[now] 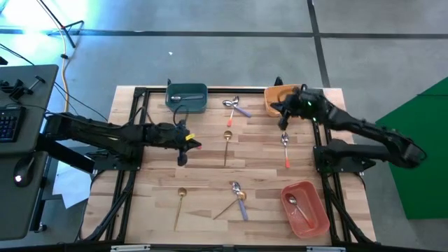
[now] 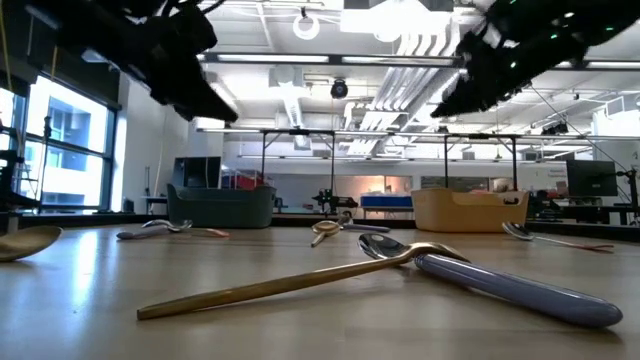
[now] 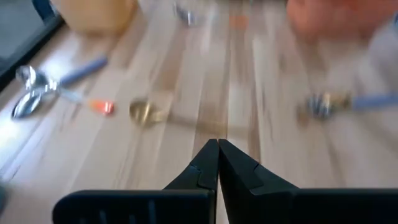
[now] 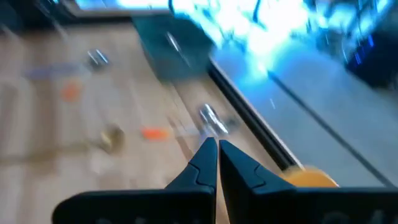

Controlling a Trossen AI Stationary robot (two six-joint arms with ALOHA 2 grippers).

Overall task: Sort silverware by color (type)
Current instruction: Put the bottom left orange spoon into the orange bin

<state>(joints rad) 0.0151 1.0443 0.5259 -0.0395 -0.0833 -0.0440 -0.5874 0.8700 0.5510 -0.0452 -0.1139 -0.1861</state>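
The silverware lies scattered on the wood table. A gold spoon [image 1: 227,143] sits mid-table, and another gold spoon [image 1: 180,203] lies near the front. A lavender-handled spoon crosses a gold one [image 1: 236,197], also seen close up as the lavender spoon [image 2: 500,285]. A red-handled and a lavender-handled piece cross near the far edge [image 1: 236,107]. A red-handled spoon [image 1: 285,148] lies right of centre. My left gripper [image 1: 185,145] hovers shut, left of the middle gold spoon [image 3: 144,112]. My right gripper [image 1: 283,122] is shut, just beside the orange bin, above the red-handled spoon [image 4: 211,119].
The teal bin [image 1: 186,96] at the far edge holds one spoon. The orange bin [image 1: 280,98] stands at the far right. The red-pink bin [image 1: 305,208] at the near right holds a spoon. Black frame rails run along the table's left and right sides.
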